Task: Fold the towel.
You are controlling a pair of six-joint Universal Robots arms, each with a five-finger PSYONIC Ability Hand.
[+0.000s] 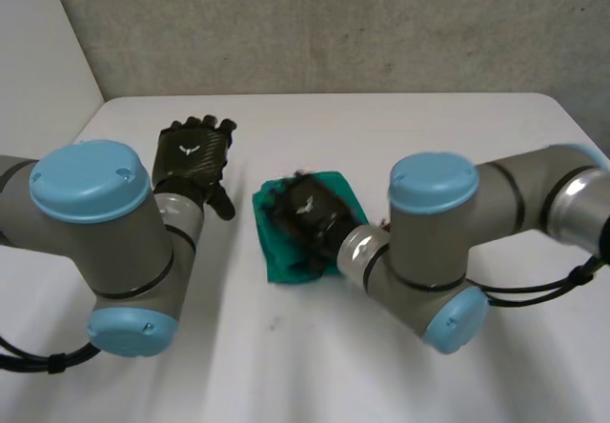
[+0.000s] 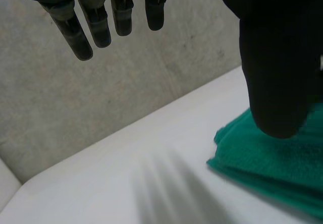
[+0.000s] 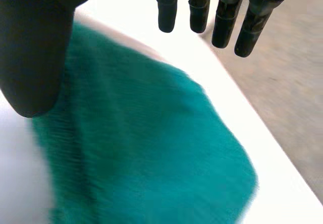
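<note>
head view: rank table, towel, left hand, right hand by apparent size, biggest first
1. table
2. towel, partly covered by the right hand
3. left hand and right hand: they look about alike, so I won't rank one over the other.

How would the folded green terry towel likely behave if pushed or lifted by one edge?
Probably floppy: the folded green terry towel lies in soft layers, so a lifted edge would likely droop and unfold. Its fuzzy pile looks grippy; pushed across the smooth white table it may bunch rather than slide. Lying flat, it seems unlikely to roll.
</note>
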